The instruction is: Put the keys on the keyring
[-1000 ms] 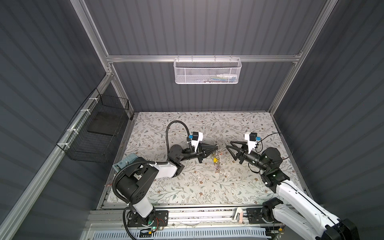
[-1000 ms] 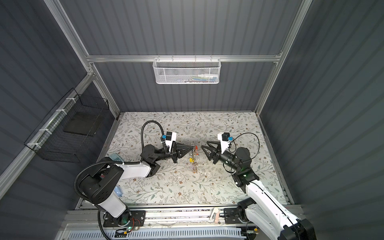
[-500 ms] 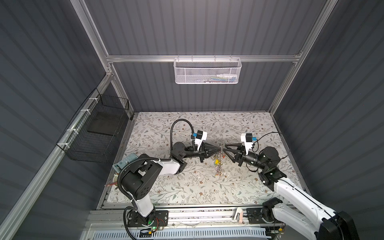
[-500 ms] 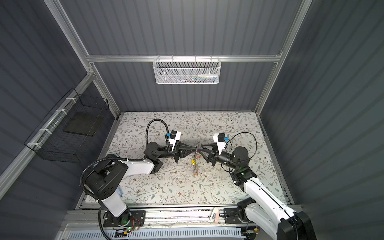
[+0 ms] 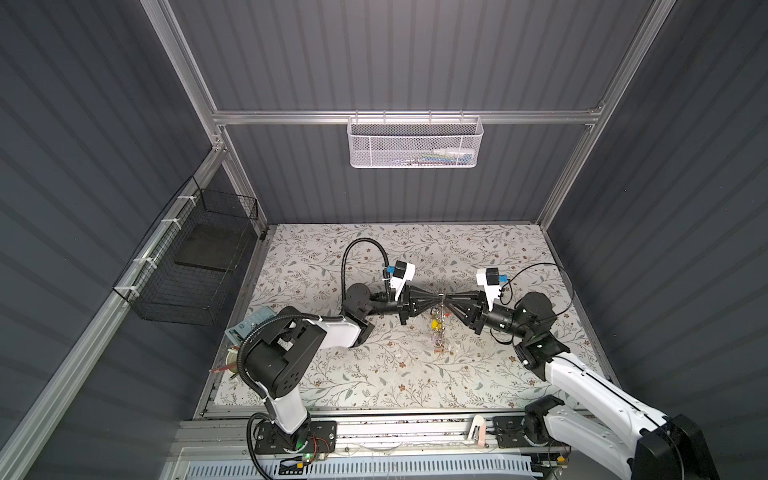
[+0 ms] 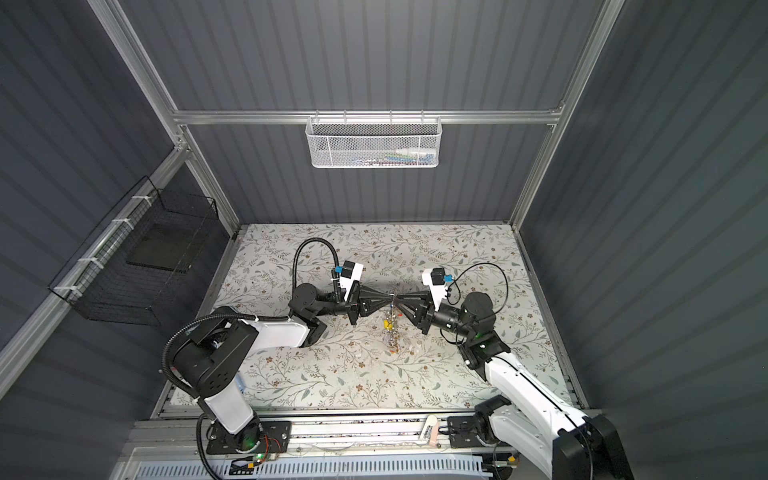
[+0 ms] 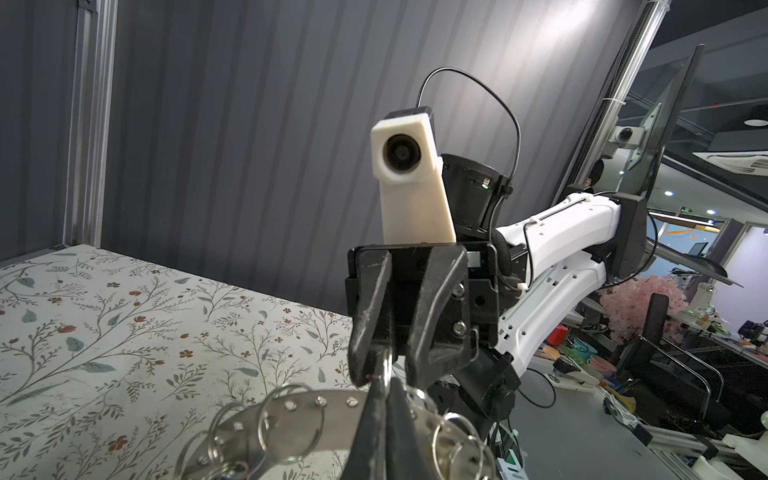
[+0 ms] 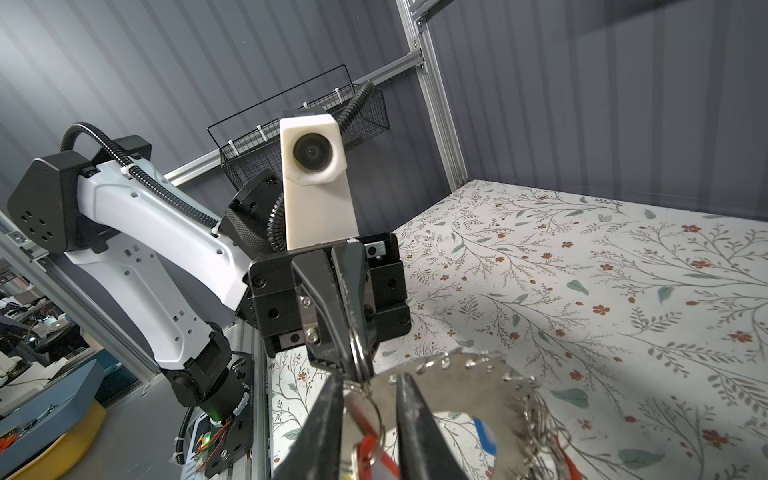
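The keyring (image 8: pixel 457 386), a flat grey metal disc with wire rings round its rim, hangs edge-on above the floral table between my two grippers in both top views (image 5: pixel 437 328) (image 6: pixel 390 328). My left gripper (image 5: pixel 439 296) (image 7: pixel 384 386) is shut on one of its small wire rings (image 8: pixel 358 345). The right gripper (image 5: pixel 448 297) (image 8: pixel 370 380) meets it tip to tip, jaws a little apart around another wire ring. From that ring hang the keys with their orange-red tag (image 8: pixel 368 449). One right finger (image 8: pixel 328 415) touches that ring.
A white mesh basket (image 5: pixel 415 143) hangs on the back wall and a black wire basket (image 5: pixel 195 266) on the left wall. Some items (image 5: pixel 249 328) lie at the table's left edge beside the left arm. Several more rings and coloured tags (image 8: pixel 540 424) crowd the disc's far rim.
My right gripper has travelled left until its tips meet the left gripper's, and its jaws have narrowed. The left gripper shifted slightly right, still shut, with the keyring hanging from it.
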### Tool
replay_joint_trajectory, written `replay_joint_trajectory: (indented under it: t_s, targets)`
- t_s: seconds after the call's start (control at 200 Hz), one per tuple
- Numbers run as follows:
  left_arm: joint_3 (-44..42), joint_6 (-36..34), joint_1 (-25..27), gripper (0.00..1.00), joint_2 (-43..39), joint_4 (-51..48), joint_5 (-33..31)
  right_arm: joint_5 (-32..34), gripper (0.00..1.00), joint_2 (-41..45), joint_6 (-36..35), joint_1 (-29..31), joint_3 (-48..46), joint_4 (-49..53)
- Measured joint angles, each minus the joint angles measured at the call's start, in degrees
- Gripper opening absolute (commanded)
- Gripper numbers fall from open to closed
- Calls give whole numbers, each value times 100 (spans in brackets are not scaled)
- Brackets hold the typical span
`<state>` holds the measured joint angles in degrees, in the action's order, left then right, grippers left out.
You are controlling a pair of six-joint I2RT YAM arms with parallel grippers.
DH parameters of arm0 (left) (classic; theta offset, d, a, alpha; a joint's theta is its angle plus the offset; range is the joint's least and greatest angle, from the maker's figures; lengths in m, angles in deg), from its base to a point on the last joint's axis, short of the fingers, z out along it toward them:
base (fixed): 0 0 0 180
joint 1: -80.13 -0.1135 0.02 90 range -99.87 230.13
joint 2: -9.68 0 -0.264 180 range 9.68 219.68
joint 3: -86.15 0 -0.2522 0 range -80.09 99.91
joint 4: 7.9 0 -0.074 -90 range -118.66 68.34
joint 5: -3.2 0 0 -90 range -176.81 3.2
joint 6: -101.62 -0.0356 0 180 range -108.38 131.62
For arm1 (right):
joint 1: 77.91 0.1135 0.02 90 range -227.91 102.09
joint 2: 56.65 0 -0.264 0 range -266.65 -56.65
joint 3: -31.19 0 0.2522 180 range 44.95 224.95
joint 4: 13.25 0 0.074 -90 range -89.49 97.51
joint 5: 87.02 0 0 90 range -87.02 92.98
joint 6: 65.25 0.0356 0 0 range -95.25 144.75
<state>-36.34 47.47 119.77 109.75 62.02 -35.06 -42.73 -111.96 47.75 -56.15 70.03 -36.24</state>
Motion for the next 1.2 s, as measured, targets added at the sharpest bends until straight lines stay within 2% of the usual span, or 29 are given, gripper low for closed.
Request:
replay_joint_trajectory:
  t_s: [0.25, 0.485, 0.685, 1.201]
  targets:
    - [15, 9, 0, 0, 37, 2, 26, -44, 16, -42, -9, 15, 2, -4]
    - [17, 46, -35, 0, 76, 4, 81, -20, 0, -107, -33, 15, 9, -4]
    - [17, 63, -39, 0, 83, 4, 85, -17, 0, -122, -44, 15, 11, 9]
    - [13, 31, -310, 33, 79, -33, 83, 46, 0, -114, -157, 81, 76, 507]
